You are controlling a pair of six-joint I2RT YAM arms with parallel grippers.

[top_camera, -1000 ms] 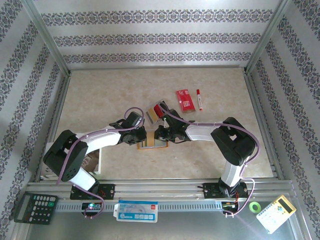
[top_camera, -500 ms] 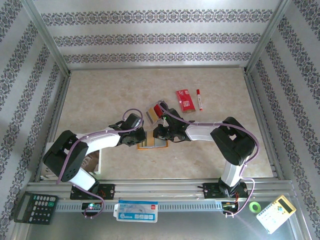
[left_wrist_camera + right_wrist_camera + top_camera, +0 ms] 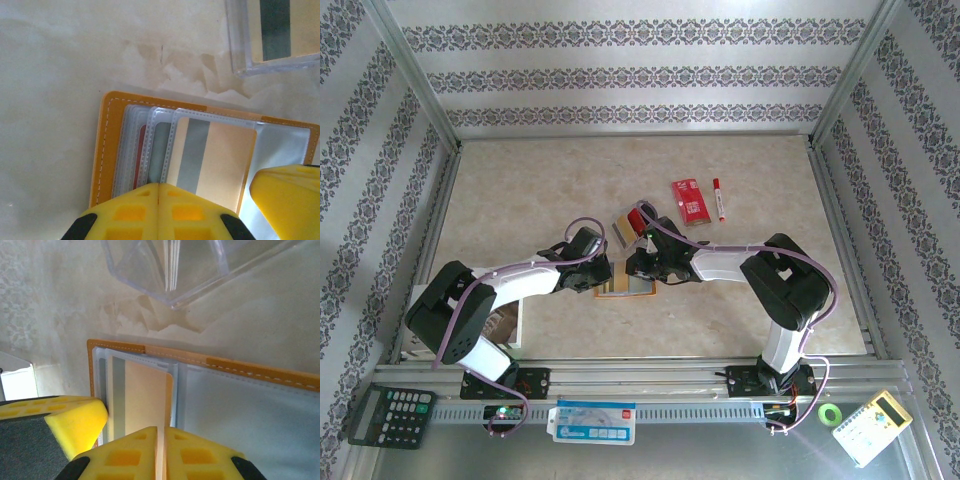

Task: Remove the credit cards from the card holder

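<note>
Flat orange wallet-like card holder point(image 3: 104, 150) lies open on the beige table point(image 3: 520, 190), mid-table, with both arms reaching in over it from either side. Grey-blue clear pockets are fanned out inside it.

Left tool point(image 3: 158, 187): yellow fingers closed flat against each other, no gap, sitting over the near edge of the fanned pockets. Can't tell if any pocket film is caught between them.

Right tool point(image 3: 161, 432): yellow fingers slightly apart, tips at the near edge of the top pocket. A thin pale line shows in the gap between them; can't tell if that is card, film or nothing. One finger of each tool shows in the other's wrist view, so the two tools are just beside each other.

Tan plastic credit card with a grey stripe point(image 3: 220, 160) sits in the top pocket, flat, mostly inside the stitched film. A thin red card edge point(image 3: 141, 150) shows in a lower pocket, largely covered by the sleeves above it.

Clear plastic case point(image 3: 237, 45) sits on the table just beyond the holder, apart from it. Another tan card with a dark stripe point(image 3: 275, 25) is inside it.

Farther back right: red packet with white print point(image 3: 689, 200) and red marker pen point(image 3: 719, 198), side by side, well apart from the holder.
</note>
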